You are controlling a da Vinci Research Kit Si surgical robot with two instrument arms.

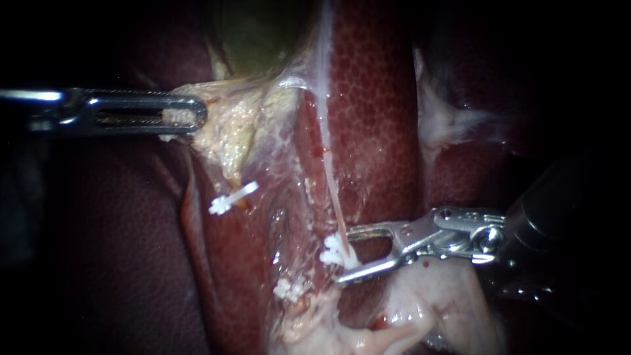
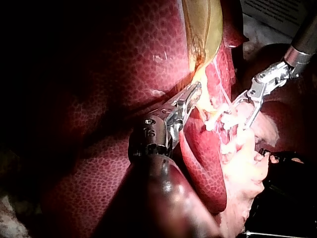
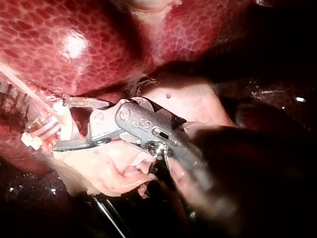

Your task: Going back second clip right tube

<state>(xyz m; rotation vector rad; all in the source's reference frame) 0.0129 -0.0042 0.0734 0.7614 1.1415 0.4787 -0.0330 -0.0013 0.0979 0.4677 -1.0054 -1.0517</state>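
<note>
The hand of my right instrument (image 1: 344, 256) is standing with its two jaws apart, one on each side of the right tube (image 1: 327, 158). Between them a white clip (image 1: 333, 252) is sitting across that thin, pale tube. The gap looks wider than the clip, so I judge that the hand is straddling it and gripping nothing. The left wrist view is showing the same spread.

Just past the jaw tips, another white clip (image 1: 290, 289) is lying on the ragged tissue. I cannot tell whether it belongs to the same tube. Under the hand and its shaft, soft pink fatty tissue (image 1: 427, 296) is bulging up. Behind the tube, the mottled red liver (image 1: 374, 98) is forming the backdrop.

Well beyond the tips, a third clip (image 1: 233, 197) is crossing the other tube. Farther on, my left instrument (image 1: 190, 117) is clamping its jaws together on a flap of pale tissue (image 1: 227, 125). That flap is hanging from the greenish gallbladder (image 1: 259, 33), and the grip is stretching it away from my right hand.

With the clip seated and the jaws apart, the step in hand reads as the retreat from the right tube. The next move calls for drawing the hand straight back along its own shaft. The jaws need to be kept apart until both tips are clear of the clip. That way neither tip is snagging the clip or dragging the thin tube sideways.
</note>
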